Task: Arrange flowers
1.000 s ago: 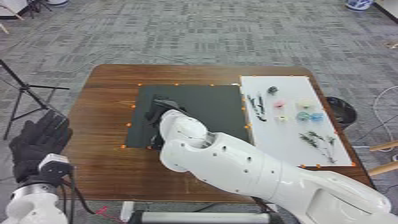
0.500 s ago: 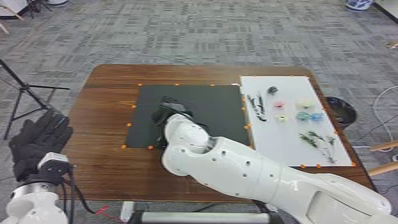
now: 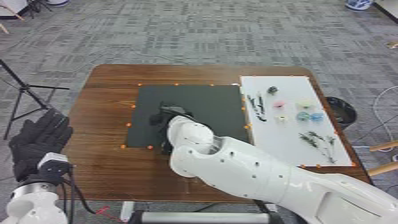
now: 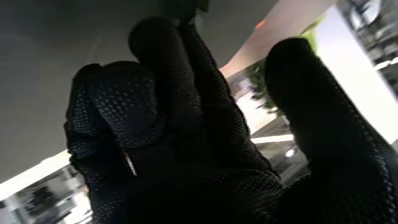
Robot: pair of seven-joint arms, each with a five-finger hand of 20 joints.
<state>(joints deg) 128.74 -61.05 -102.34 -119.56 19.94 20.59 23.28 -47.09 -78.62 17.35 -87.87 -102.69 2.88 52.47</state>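
Far left, black tripod [image 3: 26,89] on the carpet, outward of the left hand [image 3: 37,137] and a little beyond it. Left hand next, off the left edge of the brown table [image 3: 98,172], palm broad, fingers straight and spread, nothing in it. Right of that hand, across a strip of bare wood, the dark mat [image 3: 209,95], small orange markers along its edges. Right hand [image 3: 167,120] over the mat's left part, its forearm slanting back toward the near right. Wrist view: fingers partly curled, thumb [image 4: 306,100] standing apart from them; hand reads as partly open. Traces of green by the fingertips and past the thumb, perhaps plant matter, too poorly seen to say whether any is held. Rightward of this hand, past the mat, the white sheet [image 3: 266,150] with the flowers laid out. Closest to the hand, slender dark pieces [image 3: 258,108]; beyond them, farther out from the hand, a small dark bloom [image 3: 272,90]. Next the pink flower [image 3: 280,104], with a small yellow flower [image 3: 282,119] on its near side. Farther right, a pale yellow-green flower [image 3: 305,103], then two blue flowers [image 3: 310,116], roughly level with the hand. Green sprigs [image 3: 318,142] right of the hand and nearer the robot. Dark bin [image 3: 342,112] last, rightward of the hand, past the table edge.
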